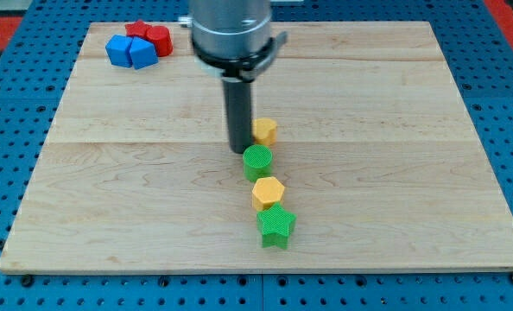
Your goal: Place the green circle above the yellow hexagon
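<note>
The green circle (pixel 257 161) sits near the middle of the wooden board (pixel 110 173), directly above the yellow hexagon (pixel 268 192) and touching or nearly touching it. My tip (pixel 241 150) is at the green circle's upper left edge, right beside it. A green star (pixel 276 226) lies just below the yellow hexagon. A second yellow block (pixel 265 131) sits above the green circle, right of the rod.
Two blue blocks (pixel 129 51) and two red blocks (pixel 151 37) are clustered at the board's top left corner. The arm's grey body (pixel 231 30) hangs over the top middle. Blue pegboard surrounds the board.
</note>
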